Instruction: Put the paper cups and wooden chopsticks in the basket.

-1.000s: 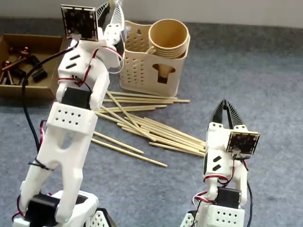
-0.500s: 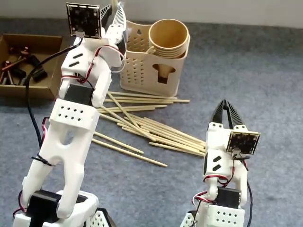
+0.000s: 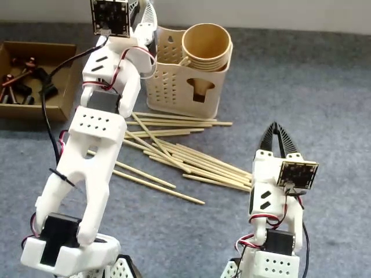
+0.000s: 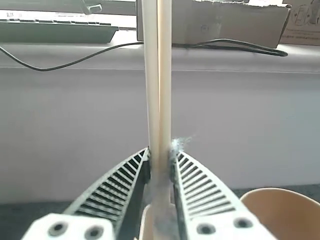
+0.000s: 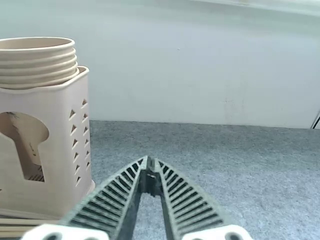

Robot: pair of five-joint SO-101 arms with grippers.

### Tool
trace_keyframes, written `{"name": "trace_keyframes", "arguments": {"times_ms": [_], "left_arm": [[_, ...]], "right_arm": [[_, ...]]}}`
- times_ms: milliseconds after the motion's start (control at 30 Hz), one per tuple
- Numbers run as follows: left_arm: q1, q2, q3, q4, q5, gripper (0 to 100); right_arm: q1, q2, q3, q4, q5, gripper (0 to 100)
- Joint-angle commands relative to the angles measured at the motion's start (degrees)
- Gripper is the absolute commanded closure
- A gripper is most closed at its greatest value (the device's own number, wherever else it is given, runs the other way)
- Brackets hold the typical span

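Note:
The cream slotted basket stands at the back of the grey mat and holds a stack of paper cups. My left gripper is raised at the basket's back left corner, shut on wooden chopsticks that stand upright between its fingers. Several more chopsticks lie scattered on the mat in front of the basket. My right gripper is held above the mat at the front right, shut with nothing in it. From the right wrist I see the basket and cups to the left of the right gripper.
A brown cardboard box with dark and red parts sits at the far left. A pale wall runs behind the mat. Bare grey mat stretches to the right of the basket.
The left arm has moved slightly down and toward the back with the chopsticks, bringing its gripper nearer the basket's back corner. The right arm has stayed still.

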Motion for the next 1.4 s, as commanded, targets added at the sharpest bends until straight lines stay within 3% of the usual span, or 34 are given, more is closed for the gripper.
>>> {"name": "trace_keyframes", "arguments": {"times_ms": [0, 200, 333, 600, 1000, 1267, 1367], "left_arm": [[-0.75, 0.13, -2.86, -0.88, 0.44, 99], [-0.57, 0.13, -2.77, 3.87, 0.44, 98], [-0.48, -0.04, -2.77, 8.7, 0.44, 92], [-0.75, -0.22, -2.86, 12.66, 0.26, 91], [-0.48, -11.74, -2.24, 25.85, 0.18, 91], [-0.84, -16.31, -2.15, 37.01, 0.09, 92], [-0.92, -18.59, -2.15, 42.02, -0.62, 100]], "right_arm": [[0.13, -0.84, 1.71, 0.13, 0.44, 98.8], [0.13, -0.84, 1.71, 0.13, 0.44, 98.8], [0.13, -0.84, 1.71, 0.13, 0.44, 98.8], [0.13, -0.84, 1.71, 0.13, 0.53, 98.8], [0.04, -0.84, 1.71, 0.13, 0.53, 98.8], [-1.36, -0.84, 1.89, 0.13, 0.7, 98.8], [-1.36, -0.84, 1.89, 0.13, 0.7, 98.8]]}}
